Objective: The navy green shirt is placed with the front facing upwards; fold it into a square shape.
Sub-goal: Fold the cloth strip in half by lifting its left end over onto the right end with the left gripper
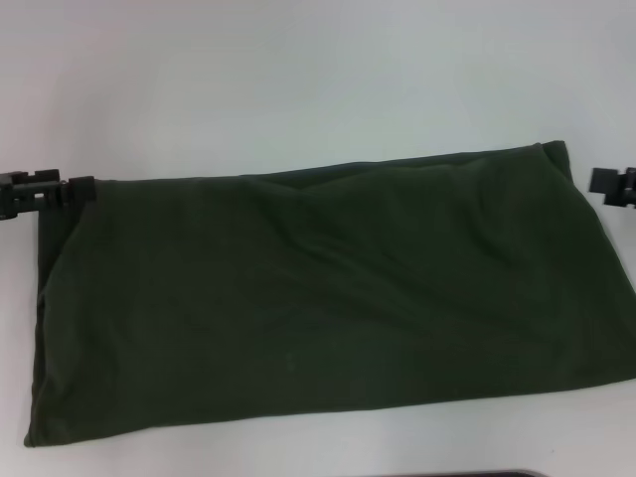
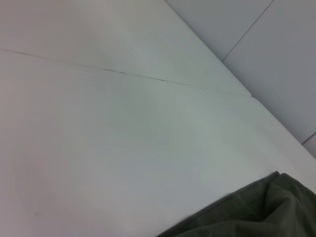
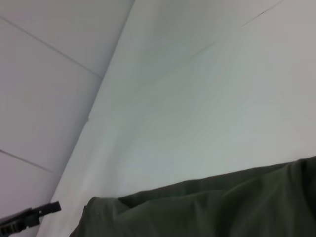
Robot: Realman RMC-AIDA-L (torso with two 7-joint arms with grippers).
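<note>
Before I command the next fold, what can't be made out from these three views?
- Left gripper, head view: only its dark tip shows at the navy green shirt's far left corner; the picture edge cuts the rest, so the jaws' state is unclear.
- Right gripper, head view: cut by the right edge; jaws unclear.
- Shirt's right end: runs out of the head view.
- Shirt layers and lettering: hidden; only plain green shows.
- Wrist views: own jaws absent.
</note>
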